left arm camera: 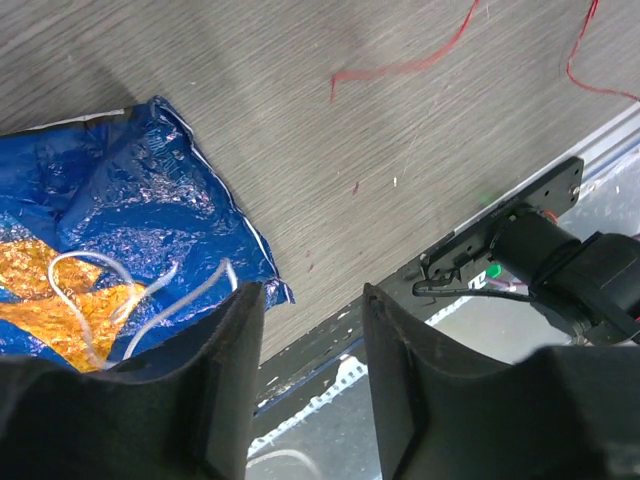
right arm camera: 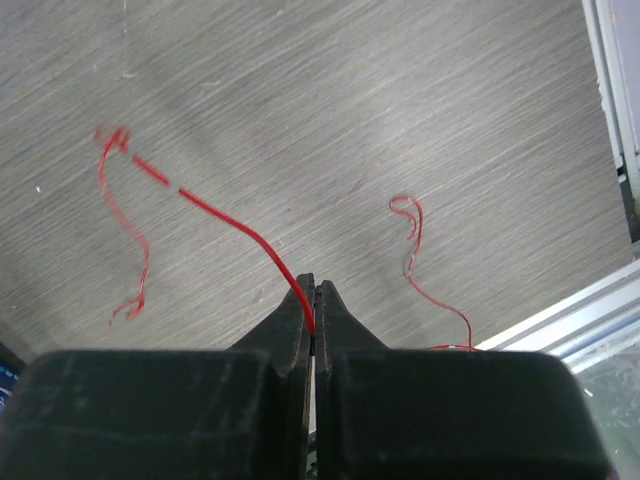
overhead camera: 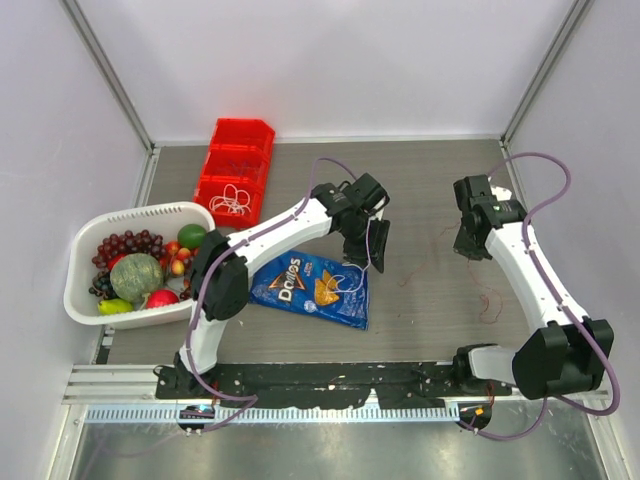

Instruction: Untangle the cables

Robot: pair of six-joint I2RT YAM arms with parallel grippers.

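Cords show in several spots from above. A white cord (overhead camera: 350,282) loops on the blue Doritos bag (overhead camera: 300,285) mid-desk, a red cord (overhead camera: 488,303) sprawls toward the right edge of the desk (overhead camera: 430,180), and bundled white cords (overhead camera: 232,200) sit in the red bins (overhead camera: 240,130) near the far left corner. A white fruit basket (overhead camera: 140,211) stands by the left edge. The left gripper (overhead camera: 377,258) hangs over the bag's right end. A pale line runs along its finger, and I cannot tell whether that is cord draped on it. The right gripper (overhead camera: 470,245) hovers nearer the right edge, and its opening is unreadable from here.

From the left wrist, the left gripper (left arm camera: 305,370) stands wide apart with nothing between its fingers. The white cord (left arm camera: 100,290) curls on the bag (left arm camera: 130,190) just beside one finger. A red strand (left arm camera: 400,68) and a further red strand (left arm camera: 590,50) lie well beyond.

From the right wrist, the right gripper (right arm camera: 314,298) is pinched fully together on the held red cord (right arm camera: 225,215), which arcs away to a kinked far end. The cord's other end (right arm camera: 420,260) lies apart from it, toward the desk's edge rail.

The step in hand looks like laying the held red cord down on the desk, apart from the white one. It calls for opening the fingers to let the red cord go. The left gripper would need to shift over the bag and close on the loop alone, without catching foil.
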